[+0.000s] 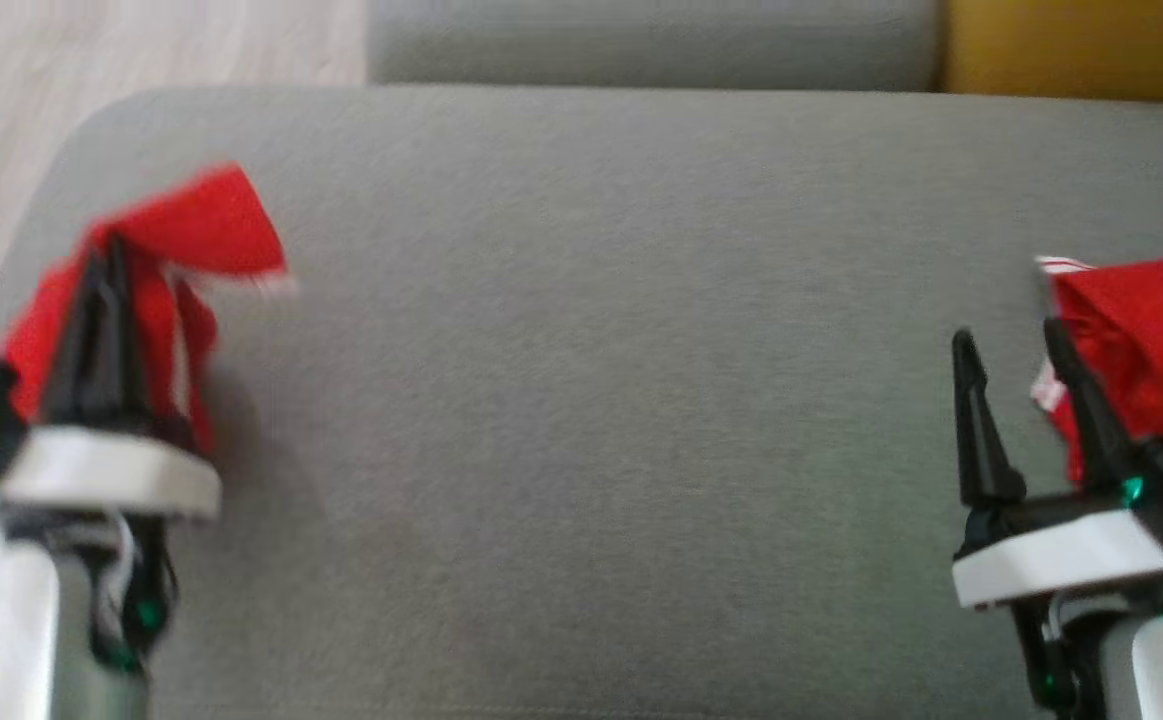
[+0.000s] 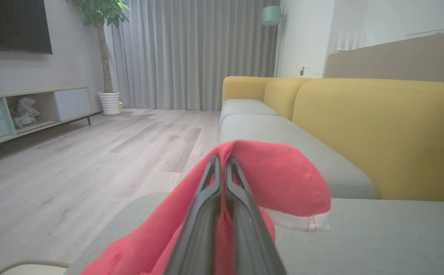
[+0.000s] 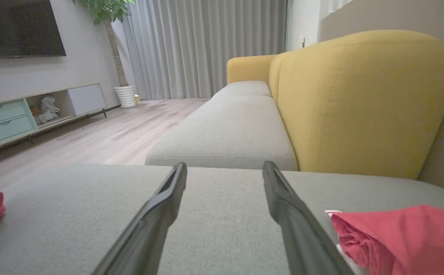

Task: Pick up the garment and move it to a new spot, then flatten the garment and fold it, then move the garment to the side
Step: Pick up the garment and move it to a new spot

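Two red garments [image 1: 211, 225] [image 1: 1141, 330]; left gripper [image 1: 106, 255] pinches one.

Red garment [image 1: 206, 230] with white hem, bunched and pinched between the closed fingers of the left end effector [image 1: 106, 250], at the left end of the grey cushion [image 1: 591, 400]. Second red white-trimmed garment [image 1: 1146, 330] lies crumpled at the right end.

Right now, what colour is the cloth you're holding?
Red garment with white hem, clearest in the left wrist view.

garment [image 1: 191, 240]: soft red cloth, matt | cushion [image 1: 591, 400]: grey woven fabric, matt | floor [image 2: 92, 152]: pale smooth wood
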`<state>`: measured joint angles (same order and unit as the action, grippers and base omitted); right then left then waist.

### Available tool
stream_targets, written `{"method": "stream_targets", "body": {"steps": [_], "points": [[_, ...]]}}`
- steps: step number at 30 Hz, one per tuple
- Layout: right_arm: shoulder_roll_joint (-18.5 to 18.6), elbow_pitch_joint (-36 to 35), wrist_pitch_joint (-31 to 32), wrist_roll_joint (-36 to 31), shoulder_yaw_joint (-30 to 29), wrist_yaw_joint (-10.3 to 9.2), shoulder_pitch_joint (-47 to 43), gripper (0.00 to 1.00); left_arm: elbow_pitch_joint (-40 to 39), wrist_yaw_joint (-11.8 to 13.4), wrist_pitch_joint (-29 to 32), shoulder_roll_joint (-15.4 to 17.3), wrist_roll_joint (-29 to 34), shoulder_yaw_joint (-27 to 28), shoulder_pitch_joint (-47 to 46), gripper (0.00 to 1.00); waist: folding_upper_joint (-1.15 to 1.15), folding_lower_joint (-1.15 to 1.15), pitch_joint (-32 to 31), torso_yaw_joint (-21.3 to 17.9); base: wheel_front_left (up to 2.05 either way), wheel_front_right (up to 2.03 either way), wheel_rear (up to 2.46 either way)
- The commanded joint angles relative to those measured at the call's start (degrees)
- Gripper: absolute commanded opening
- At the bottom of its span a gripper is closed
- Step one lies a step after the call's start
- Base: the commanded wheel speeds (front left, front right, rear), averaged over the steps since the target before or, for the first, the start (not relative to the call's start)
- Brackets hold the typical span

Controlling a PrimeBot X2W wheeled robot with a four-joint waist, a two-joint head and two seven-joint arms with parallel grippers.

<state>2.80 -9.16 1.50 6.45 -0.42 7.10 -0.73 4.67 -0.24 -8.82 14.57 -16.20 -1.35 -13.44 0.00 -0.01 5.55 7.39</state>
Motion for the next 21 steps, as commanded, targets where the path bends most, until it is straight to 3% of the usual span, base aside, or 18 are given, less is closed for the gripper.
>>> {"method": "stream_targets", "body": {"steps": [1, 5, 10, 17, 21], "points": [[0.1, -2.1, -0.5, 1.3, 1.8, 0.39, 0.2, 1.00, -7.1, 1.2, 1.6, 0.7, 0.1, 1.7, 1.6, 0.00, 0.00, 0.01, -2.5, -4.0, 0.00, 0.00, 0.00], [0.1, -2.3, -0.8, 2.5, 2.1, 0.39, -0.7, 1.00, -14.8, 2.2, 4.6, -1.2, -0.1, -0.4, 6.4, 0.00, 0.00, 0.01, -2.7, -7.2, 0.00, 0.00, 0.00], [0.1, -2.6, -1.0, 3.4, 3.0, 0.39, 0.1, 1.00, -15.4, 1.0, 6.4, -3.0, 0.4, -5.2, 4.4, 0.00, 0.00, 0.01, -1.1, -12.1, 0.00, 0.00, 0.00], [0.1, -1.9, -2.5, 6.0, 4.6, 0.39, 2.4, 1.00, -6.2, -2.9, 6.1, -6.9, 2.1, -13.7, -7.1, 0.00, 0.00, 0.01, 4.5, -19.5, 0.00, 0.00, 0.00], [0.1, -0.6, -4.1, 7.7, 6.0, 0.39, 4.0, 1.00, 4.8, -5.1, 5.8, -9.3, 2.6, -19.8, -14.1, 0.00, 0.00, 0.01, 9.3, -23.6, 0.00, 0.00, 0.00]]}}
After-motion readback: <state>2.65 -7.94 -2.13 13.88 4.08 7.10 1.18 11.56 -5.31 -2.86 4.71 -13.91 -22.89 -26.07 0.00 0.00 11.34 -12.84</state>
